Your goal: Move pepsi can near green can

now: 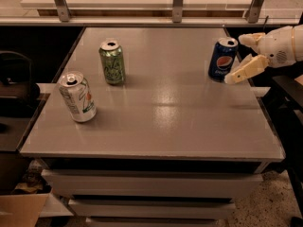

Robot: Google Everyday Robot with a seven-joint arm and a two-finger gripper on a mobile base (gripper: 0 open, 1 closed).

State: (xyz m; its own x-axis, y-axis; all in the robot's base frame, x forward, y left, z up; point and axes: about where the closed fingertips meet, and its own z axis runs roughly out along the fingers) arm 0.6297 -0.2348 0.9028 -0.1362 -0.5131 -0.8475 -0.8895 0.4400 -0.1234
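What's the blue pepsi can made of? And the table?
The pepsi can looks like thin metal, probably aluminium: silvery bare top, glossy printed side. The table seems smooth grey laminate or painted board; it reflects light softly. The gripper, open at the can's right, looks like cream plastic.

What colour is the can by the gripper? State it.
Dark blue, red-white-blue logo: the pepsi can, camera view; the gripper is open beside it.
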